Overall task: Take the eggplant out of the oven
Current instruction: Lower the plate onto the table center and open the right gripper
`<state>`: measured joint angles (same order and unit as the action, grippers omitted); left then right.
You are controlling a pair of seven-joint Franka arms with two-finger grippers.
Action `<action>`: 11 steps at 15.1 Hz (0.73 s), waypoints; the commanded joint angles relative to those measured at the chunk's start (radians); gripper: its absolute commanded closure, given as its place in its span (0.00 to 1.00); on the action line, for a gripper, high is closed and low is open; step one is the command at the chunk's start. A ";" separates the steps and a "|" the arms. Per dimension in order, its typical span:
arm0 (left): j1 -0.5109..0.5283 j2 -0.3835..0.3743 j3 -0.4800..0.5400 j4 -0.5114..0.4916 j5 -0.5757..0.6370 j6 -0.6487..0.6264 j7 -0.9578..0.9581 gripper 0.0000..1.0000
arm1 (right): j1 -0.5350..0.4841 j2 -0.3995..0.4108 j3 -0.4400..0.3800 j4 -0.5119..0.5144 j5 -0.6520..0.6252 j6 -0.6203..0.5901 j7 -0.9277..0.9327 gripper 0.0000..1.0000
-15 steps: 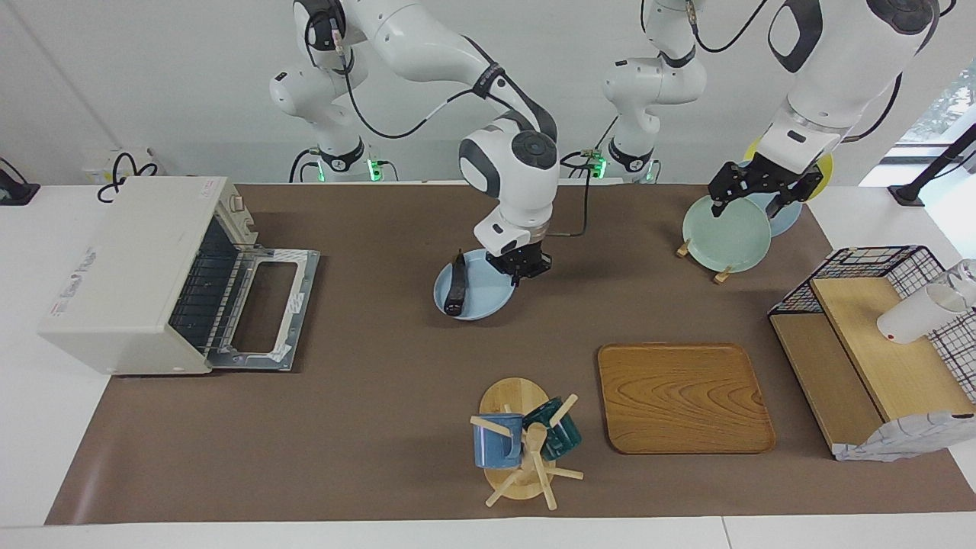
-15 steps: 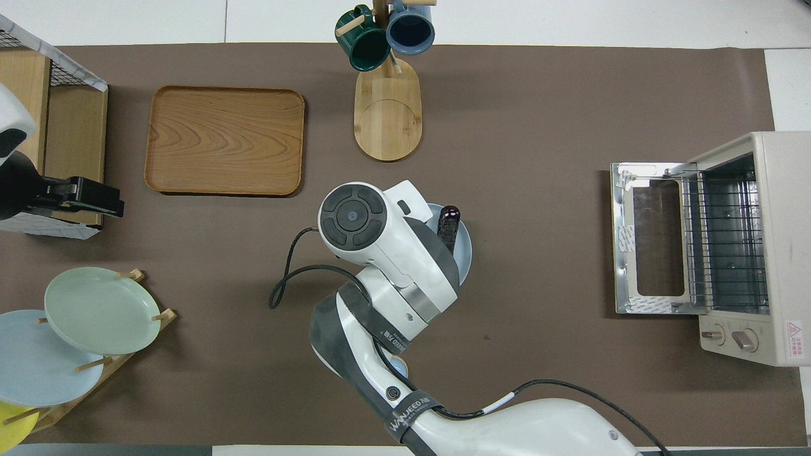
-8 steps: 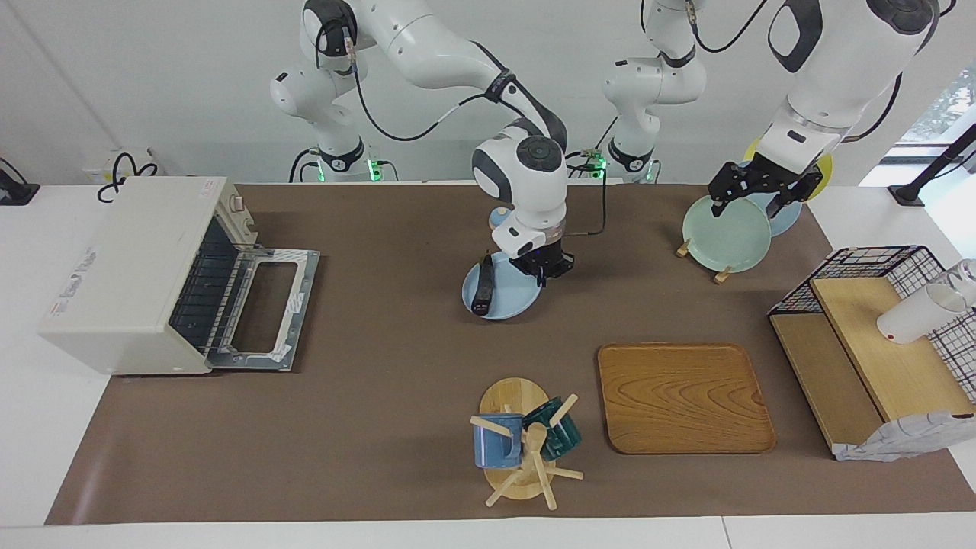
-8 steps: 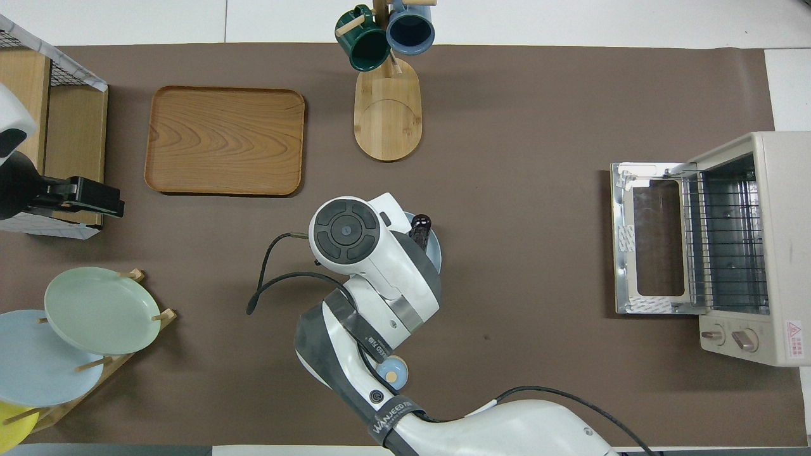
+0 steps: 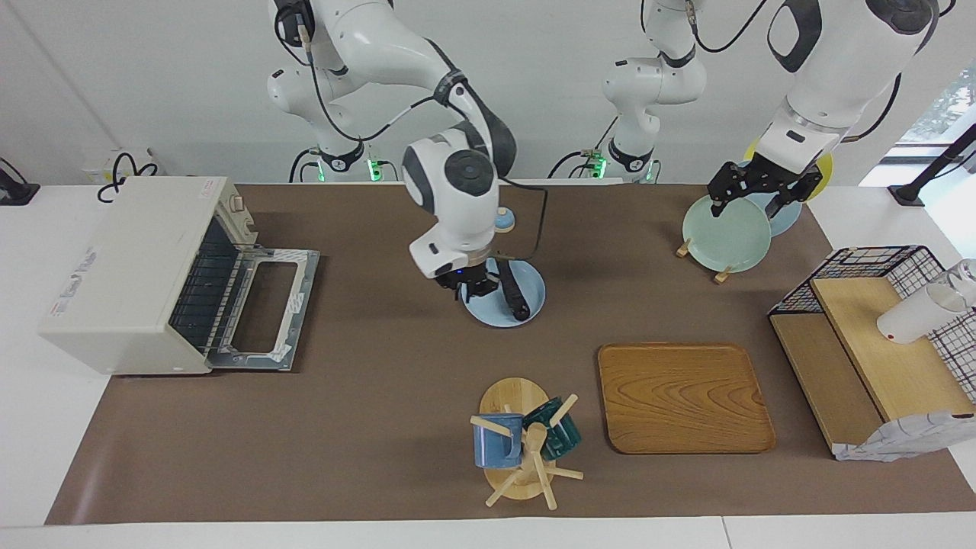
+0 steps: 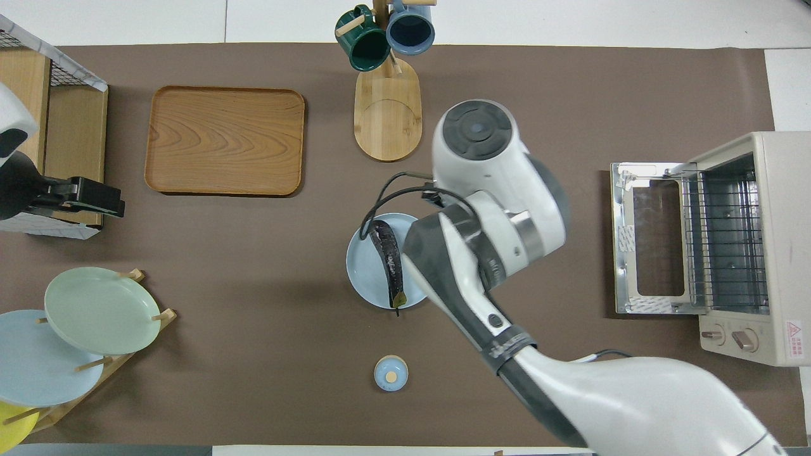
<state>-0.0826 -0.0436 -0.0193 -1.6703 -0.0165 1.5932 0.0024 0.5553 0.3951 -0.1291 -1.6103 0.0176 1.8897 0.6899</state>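
Eggplant (image 5: 513, 293): lies on the blue plate (image 5: 533, 293), well apart from the open oven (image 5: 145, 271)
Right gripper (image 5: 470, 287): just beside the eggplant, at the plate's rim; grip cannot be told
Left gripper (image 5: 751, 197): waits near the green plate (image 5: 724, 229); fingers spread, holding nothing

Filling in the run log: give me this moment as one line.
eggplant: on light blue plate, out of oven | oven door: open | right gripper: at plate edge | left gripper: waiting near plate rack

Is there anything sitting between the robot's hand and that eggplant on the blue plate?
Nothing visible does. The right hand is right beside the eggplant, over the rim of the blue plate. The oven stands open, apart from them.
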 commanded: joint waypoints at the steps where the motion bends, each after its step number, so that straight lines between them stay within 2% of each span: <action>1: 0.003 -0.015 -0.004 -0.008 0.012 -0.009 -0.004 0.00 | -0.092 -0.134 0.012 -0.251 -0.075 0.043 -0.168 1.00; 4: -0.011 -0.019 -0.007 -0.014 0.010 -0.006 -0.001 0.00 | -0.175 -0.176 0.014 -0.419 -0.168 0.175 -0.202 1.00; 7: -0.064 -0.044 -0.016 -0.071 0.009 0.037 -0.004 0.00 | -0.265 -0.185 0.014 -0.480 -0.241 0.192 -0.285 1.00; 11: -0.204 -0.052 -0.016 -0.123 -0.020 0.103 -0.120 0.00 | -0.271 -0.185 0.014 -0.530 -0.361 0.236 -0.297 1.00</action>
<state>-0.2067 -0.0599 -0.0454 -1.7277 -0.0275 1.6419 -0.0500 0.2905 0.2439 -0.1297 -2.0931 -0.2863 2.1026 0.4040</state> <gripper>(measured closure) 0.000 0.991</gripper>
